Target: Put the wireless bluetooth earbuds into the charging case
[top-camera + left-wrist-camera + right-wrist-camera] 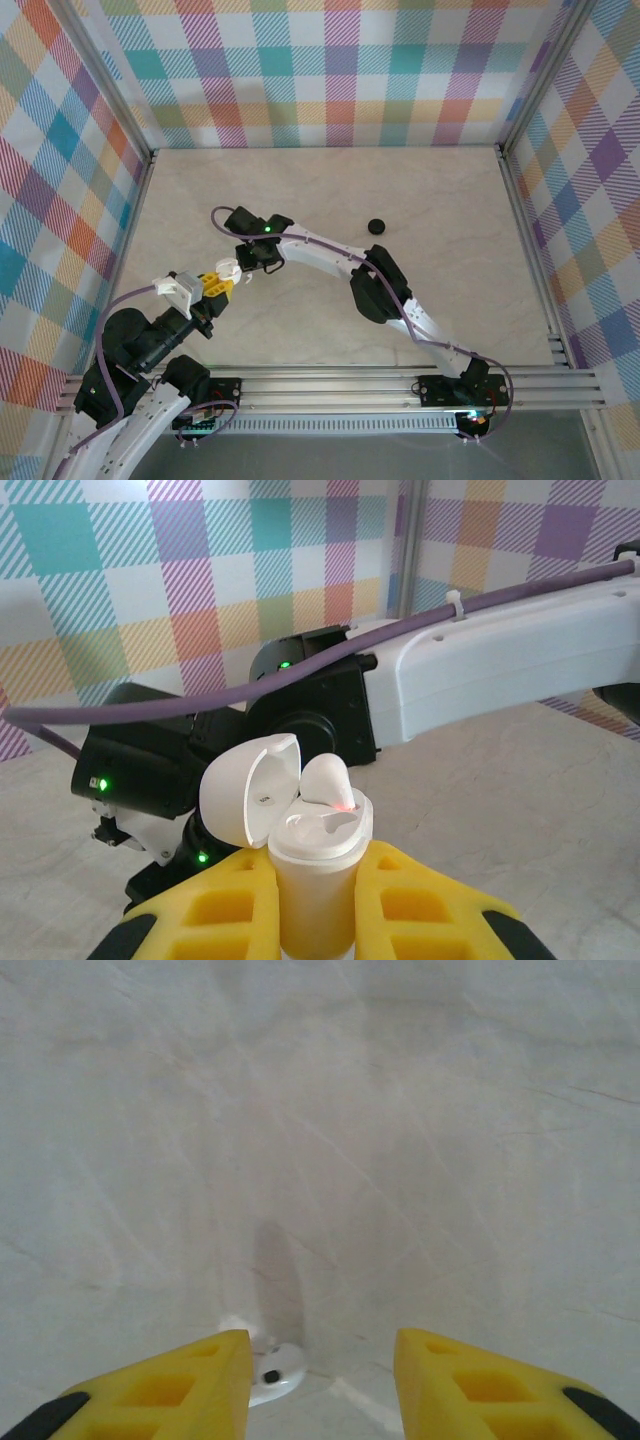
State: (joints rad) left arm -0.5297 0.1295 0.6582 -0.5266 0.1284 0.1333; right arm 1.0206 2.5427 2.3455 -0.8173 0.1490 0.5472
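My left gripper [315, 868] is shut on the white charging case [312, 880], which it holds upright with the lid [245, 790] flipped open to the left. One white earbud [328, 780] sits in the case's far slot with a small red light glowing at its base; the slot beside it looks empty. In the top view the case [226, 270] is raised at the left of the table, with my right gripper [254, 258] close by it. My right gripper [322, 1345] is open. A white earbud [272, 1372] lies just off its left finger [190, 1380], untouched.
A small black round object [377, 226] lies on the marble tabletop [440, 250] right of centre. The right arm [340, 262] stretches across the middle. Checked walls with metal posts ring the table; a rail [400, 378] runs along the near edge.
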